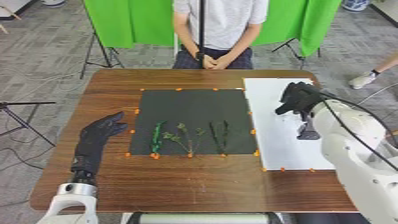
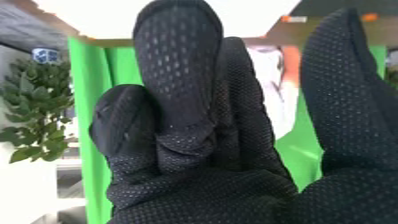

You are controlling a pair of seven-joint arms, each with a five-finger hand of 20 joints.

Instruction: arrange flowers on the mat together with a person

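Pointing: left hand (image 1: pixel 100 129), spread loosely, angled toward the black mat (image 1: pixel 182 107), over table (image 1: pixel 191 187)
Mat edges: orange tabs (image 1: pixel 155 156) around them
Left stem: green (image 1: pixel 157 137), upright in head view, on mat's near half
Middle sprig: branching, thin green (image 1: pixel 187 142), just beside it, same half
Right stems: two dark green (image 1: pixel 226 136), side by side, on mat too
White sheet: right of mat (image 1: pixel 277 150), on table
Right hand: over sheet's far half (image 1: pixel 299 97), partly open, fingers bent, thumb apart, pinching nothing
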